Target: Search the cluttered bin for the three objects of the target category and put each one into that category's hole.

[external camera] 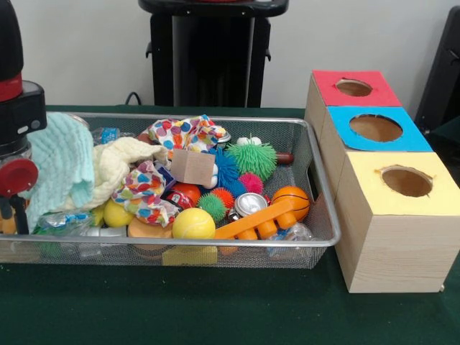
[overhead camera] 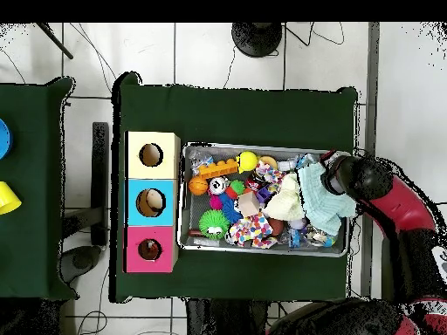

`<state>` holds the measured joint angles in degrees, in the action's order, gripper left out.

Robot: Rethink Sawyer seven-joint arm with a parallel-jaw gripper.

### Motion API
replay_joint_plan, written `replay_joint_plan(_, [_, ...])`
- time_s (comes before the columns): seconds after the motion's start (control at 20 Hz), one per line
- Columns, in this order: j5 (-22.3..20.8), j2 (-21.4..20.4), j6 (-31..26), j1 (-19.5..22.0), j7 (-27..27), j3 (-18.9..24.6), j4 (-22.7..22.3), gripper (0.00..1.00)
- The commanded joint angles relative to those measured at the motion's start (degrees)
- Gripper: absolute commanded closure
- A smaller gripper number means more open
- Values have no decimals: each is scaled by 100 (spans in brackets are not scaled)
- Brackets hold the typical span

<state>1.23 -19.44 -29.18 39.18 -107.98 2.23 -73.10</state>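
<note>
Green cloth covers the bench (external camera: pixel 215 316), which stands before a pale wall. On it sits one wire-mesh bin (external camera: pixel 316 180), heaped with toys and cloths. Counted in the front view: one mint-green cloth (external camera: pixel 61 165) draped at the bin's left end, one cream cloth (external camera: pixel 118 165) beside it, two polka-dot cloths (external camera: pixel 183 133), two yellow balls (external camera: pixel 192 224) near the front wall, one small basketball (external camera: pixel 291 201), one orange plastic piece (external camera: pixel 262 219), two green spiky balls (external camera: pixel 251 159) and one cardboard block (external camera: pixel 192 167). Right of the bin, touching one another in a row, stand three wooden boxes, each with one round hole: red-topped (external camera: pixel 352 88) farthest, blue-topped (external camera: pixel 375 128) in the middle, yellow-topped (external camera: pixel 402 183) nearest. Over the bin's left end hangs the red and black arm (external camera: pixel 18 122); the mint cloth lies against it, and whether its pincer is open or closed cannot be told.
</note>
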Motion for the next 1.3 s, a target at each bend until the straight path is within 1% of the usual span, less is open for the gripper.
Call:
replay_joint_plan(0.05, [-285, -212, 24, 96, 1, 318, -541, 0])
replay_joint_plan(0.25, [-317, -252, -5, 161, 40, 348, -561, 0])
replay_joint_plan(0.5, [-380, -262, 144, 250, 83, 399, -722, 0])
replay_joint_plan(0.95, [-517, -221, 247, 256, 168, 383, -700, 0])
replay_joint_plan(1.3, [-627, -224, 279, 249, 76, 399, -705, 0])
